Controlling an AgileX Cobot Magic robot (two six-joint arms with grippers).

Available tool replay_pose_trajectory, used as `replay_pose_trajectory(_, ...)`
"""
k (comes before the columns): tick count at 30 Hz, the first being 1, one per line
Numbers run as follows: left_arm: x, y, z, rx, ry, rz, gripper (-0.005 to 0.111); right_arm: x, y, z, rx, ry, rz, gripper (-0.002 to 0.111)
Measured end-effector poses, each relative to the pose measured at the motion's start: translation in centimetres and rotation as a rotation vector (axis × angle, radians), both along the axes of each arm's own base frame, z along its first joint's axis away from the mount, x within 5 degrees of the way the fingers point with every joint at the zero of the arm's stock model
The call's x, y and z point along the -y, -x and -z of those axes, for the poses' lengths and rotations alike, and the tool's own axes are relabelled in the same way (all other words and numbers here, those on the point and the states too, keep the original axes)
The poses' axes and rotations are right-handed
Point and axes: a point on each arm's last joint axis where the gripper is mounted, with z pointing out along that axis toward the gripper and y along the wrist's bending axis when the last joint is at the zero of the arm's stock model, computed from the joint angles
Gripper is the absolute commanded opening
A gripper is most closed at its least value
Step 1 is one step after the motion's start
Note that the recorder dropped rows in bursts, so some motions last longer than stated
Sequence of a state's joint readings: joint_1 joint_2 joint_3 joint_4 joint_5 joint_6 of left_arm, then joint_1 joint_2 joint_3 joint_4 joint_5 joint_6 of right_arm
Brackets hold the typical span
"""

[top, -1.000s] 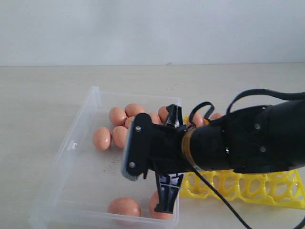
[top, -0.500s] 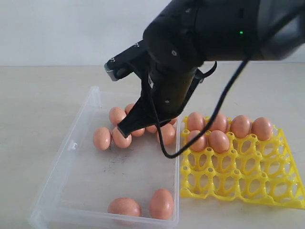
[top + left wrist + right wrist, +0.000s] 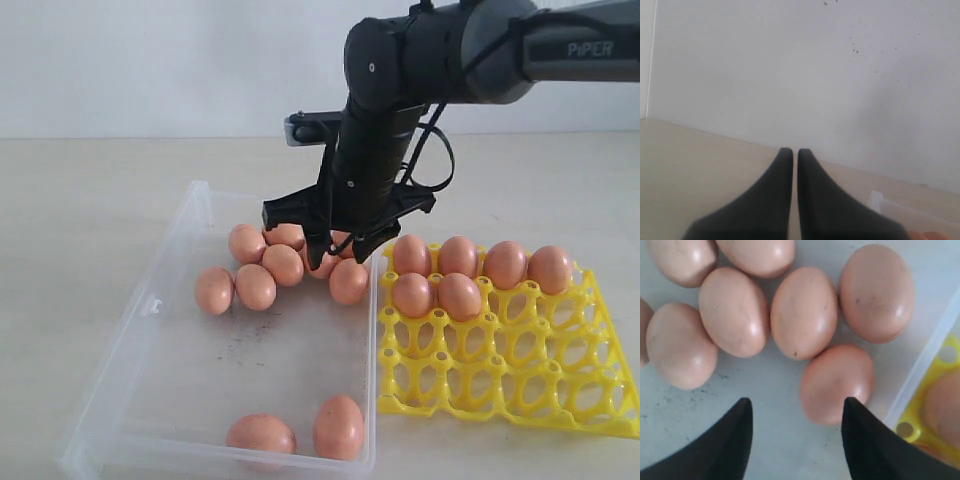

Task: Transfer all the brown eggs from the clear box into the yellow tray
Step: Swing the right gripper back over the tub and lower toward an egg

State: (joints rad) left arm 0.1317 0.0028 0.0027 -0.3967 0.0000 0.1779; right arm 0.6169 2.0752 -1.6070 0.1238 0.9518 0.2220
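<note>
Now above the far end of the shallow clear plastic box (image 3: pixel 150 300): black right gripper (image 3: pixel 340 257), jaws wide apart, empty. Just below, off toward one fingertip, the smooth pinkish-brown oval egg (image 3: pixel 836 384) nearest the box wall flanking the bright yellow lattice tray (image 3: pixel 500 392). Judged light, slippery, brittle; best pinched gently across its narrow middle. Left gripper (image 3: pixel 795 151) closed, empty

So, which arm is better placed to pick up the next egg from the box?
Right. The right gripper hangs open just above the group of eggs in the box. The left gripper is shut and faces the wall, with only a box corner in its view.
</note>
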Motion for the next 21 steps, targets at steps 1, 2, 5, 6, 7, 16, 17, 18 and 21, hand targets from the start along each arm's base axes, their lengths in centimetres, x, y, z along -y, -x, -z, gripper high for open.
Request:
replay_pose_trajectory(1, 0.0, 0.0, 0.0, 0.000, 0.000, 0.000, 0.004, -0.2, -0.2, 0.4, -0.009, -0.002, 0.002, 0.046)
replay_pose_trajectory(2, 0.0, 0.0, 0.0, 0.000, 0.000, 0.000, 0.004, -0.3, -0.3, 0.8, -0.023, 0.001, 0.004, 0.046)
replay_pose_trajectory(5, 0.0, 0.0, 0.0, 0.000, 0.000, 0.000, 0.004, -0.6, -0.7, 1.6, -0.040, 0.004, 0.021, 0.046)
replay_pose_trajectory(6, 0.0, 0.0, 0.0, 0.000, 0.000, 0.000, 0.004, -0.5, -0.9, 1.6, -0.039, 0.001, 0.031, 0.046)
replay_pose_trajectory(7, 0.0, 0.0, 0.0, 0.000, 0.000, 0.000, 0.004, -0.5, -1.1, 1.6, -0.039, -0.001, 0.042, 0.046)
replay_pose_trajectory(16, 0.0, 0.0, 0.0, 0.000, 0.000, 0.000, 0.004, 0.6, -1.6, 2.1, -0.052, 0.059, 0.082, 0.046)
replay_pose_trajectory(17, 0.0, 0.0, 0.0, 0.000, 0.000, 0.000, 0.004, 0.7, -1.6, 2.1, -0.051, 0.066, 0.088, 0.046)
replay_pose_trajectory(18, 0.0, 0.0, 0.0, 0.000, 0.000, 0.000, 0.004, 0.8, -1.6, 2.1, -0.049, 0.076, 0.094, 0.046)
replay_pose_trajectory(21, 0.0, 0.0, 0.0, 0.000, 0.000, 0.000, 0.004, 1.0, -1.8, 2.1, -0.036, 0.096, 0.114, 0.046)
